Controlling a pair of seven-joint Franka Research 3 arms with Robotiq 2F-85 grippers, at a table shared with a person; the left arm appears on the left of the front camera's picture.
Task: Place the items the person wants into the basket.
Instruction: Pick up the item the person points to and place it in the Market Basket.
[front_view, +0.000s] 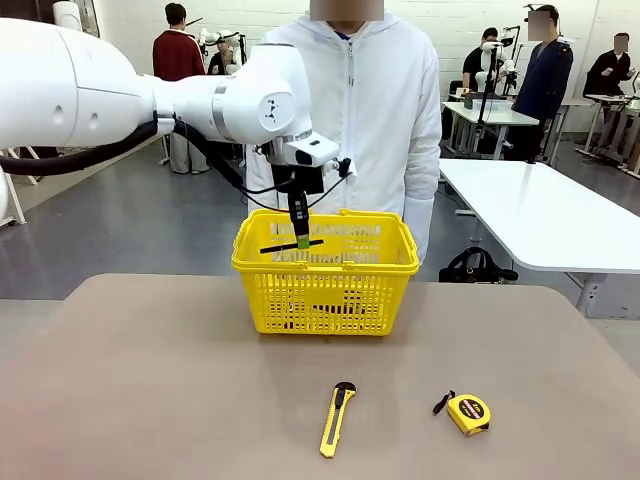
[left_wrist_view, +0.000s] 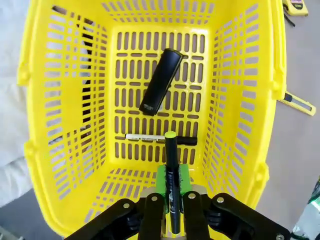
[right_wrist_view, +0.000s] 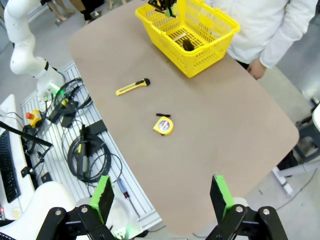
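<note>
Front view: the yellow basket (front_view: 325, 275) stands near the far edge of the brown bench (front_view: 150, 400), about midway along it, with the person (front_view: 350, 110) in a white jacket just behind it. Bare bench surface lies to either side of the basket and across the near-left corner. A yellow-and-black utility knife (front_view: 336, 418) and a yellow tape measure (front_view: 467, 412) lie apart from each other toward the near edge, right of centre.

The left end effector (front_view: 300, 235) hangs over the near-left part of the basket's rim, pointing straight down, its fingers clenched on a thin black pen (front_view: 291, 245) that lies roughly level across them.

Left wrist view: the green pads (left_wrist_view: 161, 181) grip the pen (left_wrist_view: 171, 180) along its length; its yellow tip (left_wrist_view: 170, 134) points level across the basket (left_wrist_view: 65, 100). On the basket floor lie a white-bodied marker (left_wrist_view: 160, 138) with a black cap, close to the wall nearest the camera, and a longer black object (left_wrist_view: 160, 81) set diagonally near the middle; what it is cannot be told.

Right wrist view: the right end effector (right_wrist_view: 162, 200) is released, fingers (right_wrist_view: 104, 194) spread wide and touching nothing, high above and outside the bench's (right_wrist_view: 225, 125) edge. The basket (right_wrist_view: 187, 30) sits at the far end, with the knife (right_wrist_view: 132, 87) and tape measure (right_wrist_view: 163, 125) well clear of it.
</note>
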